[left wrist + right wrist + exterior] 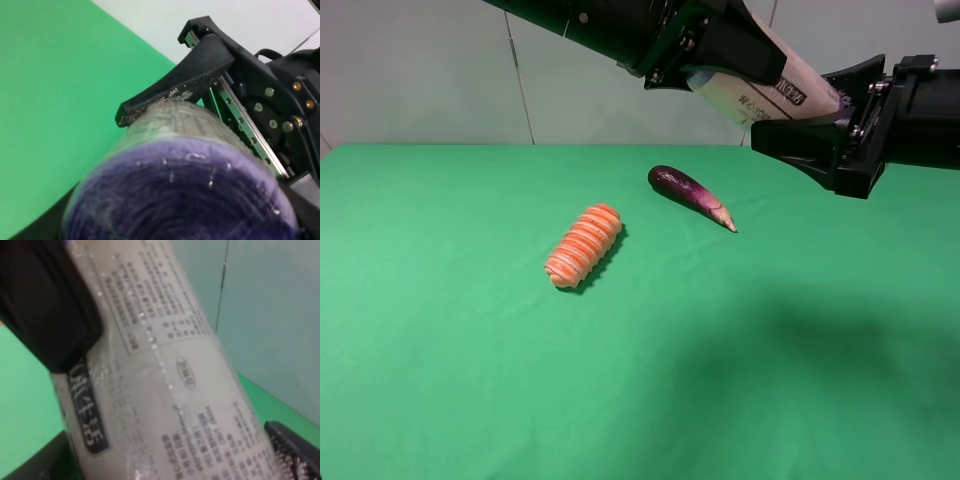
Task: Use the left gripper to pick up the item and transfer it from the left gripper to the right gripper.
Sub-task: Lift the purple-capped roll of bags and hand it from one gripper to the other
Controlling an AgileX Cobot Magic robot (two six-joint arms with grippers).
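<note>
The item [775, 95], a cream-white cylinder with printed labels, hangs tilted high above the table's far right. My left gripper [735, 72] is shut on its upper end, where the shiny purple top [185, 195] fills the left wrist view. My right gripper [795, 108] reaches in from the right with its jaws around the item's lower end. One of its fingers [175, 92] lies with its pad on the item's side. In the right wrist view the item [165, 380] fills the picture, a left finger [45, 305] presses on it, and a right finger [295, 450] sits at its edge.
On the green table [470, 380] lie an orange-and-white ribbed roll [584, 245] near the middle and a dark purple eggplant [690, 195] behind it to the right. A pale wall [420, 70] stands behind the table's far edge.
</note>
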